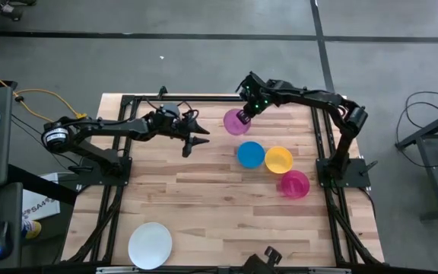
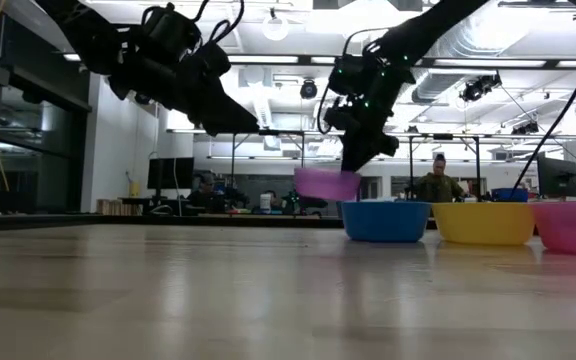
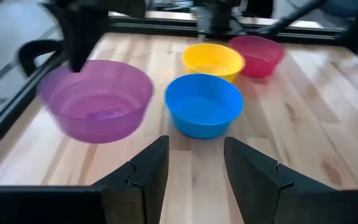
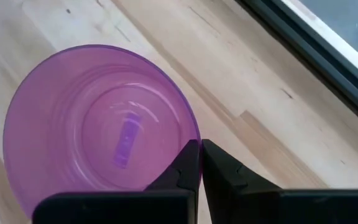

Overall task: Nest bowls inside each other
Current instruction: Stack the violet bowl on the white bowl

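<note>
My right gripper (image 1: 243, 116) is shut on the purple bowl (image 1: 236, 122), which hangs above the far middle of the table (image 2: 326, 183). The blue bowl (image 1: 251, 154), yellow bowl (image 1: 278, 159) and red-pink bowl (image 1: 294, 184) stand on their bases in a slanting row nearer the right edge. The larger white bowl (image 1: 150, 245) stands at the near left. My left gripper (image 1: 196, 137) hovers open above the table, left of the purple bowl, with nothing between its fingers (image 3: 194, 162). My right gripper pinches the purple bowl's rim (image 4: 191, 140) on its far right side, one finger inside the bowl and one outside. The fingers slant down onto it from above and from the far right. The bowl hangs mouth up, lifted clear of the table.
A dark metal frame (image 1: 128, 99) runs along the table's far edge and both sides, carrying the arms' bases. Bare wood (image 1: 204, 198) lies between the coloured bowls and the white bowl. People sit in the room beyond the table (image 2: 438, 185).
</note>
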Controlling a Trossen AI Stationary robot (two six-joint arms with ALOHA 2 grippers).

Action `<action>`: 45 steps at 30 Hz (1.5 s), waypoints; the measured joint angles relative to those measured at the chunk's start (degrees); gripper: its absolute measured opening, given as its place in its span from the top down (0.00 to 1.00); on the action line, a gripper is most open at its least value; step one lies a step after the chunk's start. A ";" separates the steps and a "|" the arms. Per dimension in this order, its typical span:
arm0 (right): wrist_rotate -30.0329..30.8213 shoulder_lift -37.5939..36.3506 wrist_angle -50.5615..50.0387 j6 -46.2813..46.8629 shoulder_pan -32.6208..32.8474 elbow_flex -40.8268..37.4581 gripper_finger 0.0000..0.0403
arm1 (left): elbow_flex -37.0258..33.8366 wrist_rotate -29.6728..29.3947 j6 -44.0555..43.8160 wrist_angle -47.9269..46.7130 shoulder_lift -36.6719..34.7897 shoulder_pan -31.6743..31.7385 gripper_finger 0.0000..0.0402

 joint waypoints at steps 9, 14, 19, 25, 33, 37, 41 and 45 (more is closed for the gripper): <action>-1.90 0.00 -5.46 0.00 2.91 2.15 0.99 | 4.02 -9.89 12.44 -13.26 -2.85 -8.92 0.62; -3.16 -0.01 -4.94 0.33 5.48 2.15 0.99 | 11.59 -22.17 18.96 -24.21 -1.56 -15.60 0.62; -3.33 -0.02 -5.17 0.59 7.87 2.15 0.99 | 15.38 -25.44 23.98 -27.28 -0.18 -19.56 0.62; -3.28 -0.02 -5.12 1.51 11.60 2.15 0.99 | 21.22 -26.16 25.42 -35.23 3.99 -20.61 0.62; -2.89 -0.04 -4.10 1.51 16.75 2.15 0.99 | 26.70 -25.33 25.84 -41.25 9.84 -20.82 0.62; -2.85 -0.04 -3.97 1.35 18.26 2.15 0.99 | 28.10 -24.78 26.99 -43.48 11.29 -21.89 0.62; -2.99 -0.04 -3.49 1.04 19.00 2.15 0.99 | 29.00 -24.76 28.39 -44.93 11.99 -23.78 0.62; -3.49 -0.07 -2.65 1.00 19.17 2.18 0.99 | 29.20 -24.79 28.94 -45.03 11.99 -25.18 0.62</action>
